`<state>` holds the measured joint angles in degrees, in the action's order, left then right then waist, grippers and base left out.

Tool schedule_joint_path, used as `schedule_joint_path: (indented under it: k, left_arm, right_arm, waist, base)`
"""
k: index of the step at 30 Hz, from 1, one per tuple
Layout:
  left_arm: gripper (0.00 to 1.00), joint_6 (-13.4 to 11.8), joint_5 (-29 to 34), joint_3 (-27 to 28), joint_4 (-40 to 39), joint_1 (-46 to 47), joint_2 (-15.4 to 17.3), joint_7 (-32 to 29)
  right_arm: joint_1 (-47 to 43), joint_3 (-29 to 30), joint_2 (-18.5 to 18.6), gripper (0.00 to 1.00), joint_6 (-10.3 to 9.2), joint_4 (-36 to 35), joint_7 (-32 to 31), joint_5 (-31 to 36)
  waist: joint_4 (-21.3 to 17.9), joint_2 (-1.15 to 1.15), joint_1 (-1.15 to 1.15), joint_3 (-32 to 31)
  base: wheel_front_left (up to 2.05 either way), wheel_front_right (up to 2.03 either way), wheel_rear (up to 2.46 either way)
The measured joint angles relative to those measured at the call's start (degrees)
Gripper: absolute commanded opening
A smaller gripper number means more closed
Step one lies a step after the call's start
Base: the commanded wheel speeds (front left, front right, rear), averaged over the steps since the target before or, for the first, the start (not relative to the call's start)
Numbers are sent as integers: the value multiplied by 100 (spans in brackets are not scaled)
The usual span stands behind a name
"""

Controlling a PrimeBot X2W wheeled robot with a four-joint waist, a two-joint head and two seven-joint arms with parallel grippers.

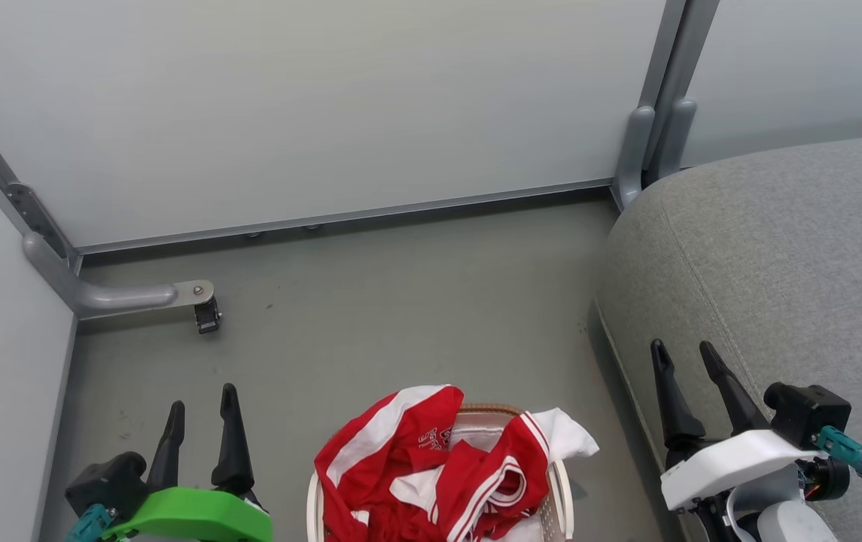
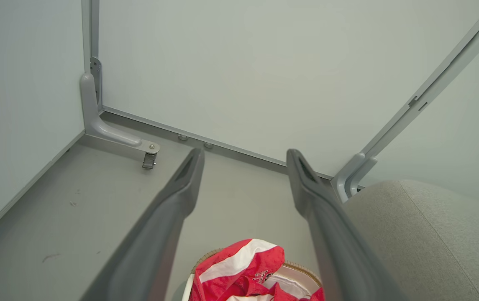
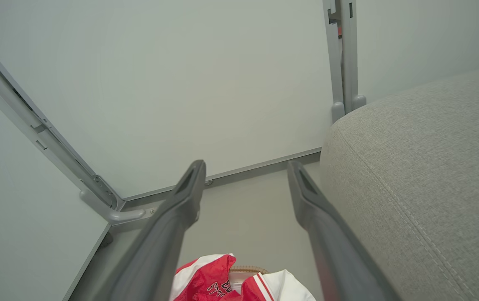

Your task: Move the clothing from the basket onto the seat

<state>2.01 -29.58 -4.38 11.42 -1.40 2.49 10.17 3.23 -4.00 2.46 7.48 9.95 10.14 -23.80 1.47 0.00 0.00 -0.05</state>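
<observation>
Red clothing lying heaped in basket, spilling over rim. White part of clothing poking out on seat side. Basket sitting on floor, near grey seat. Left gripper hovering left of basket, fingers standing wide apart, holding nothing. Right gripper hanging over seat's edge, fingers likewise spread, empty.

Clothing in the basket on the floor, my left gripper to its left, my right gripper and the seat to its right, wall behind.
</observation>
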Motion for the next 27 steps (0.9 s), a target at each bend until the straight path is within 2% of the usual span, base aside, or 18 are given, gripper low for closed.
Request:
schedule_joint_path:
  k: [27]
  left_arm:
    - [100, -76, 1134, -222, 196, -30, 13, 327]
  right_arm:
    - [-15, -240, 18, 100, 1, 156, 324, 1260]
  waist:
    - [33, 0, 0, 12]
  base:
    - [0, 0, 0]
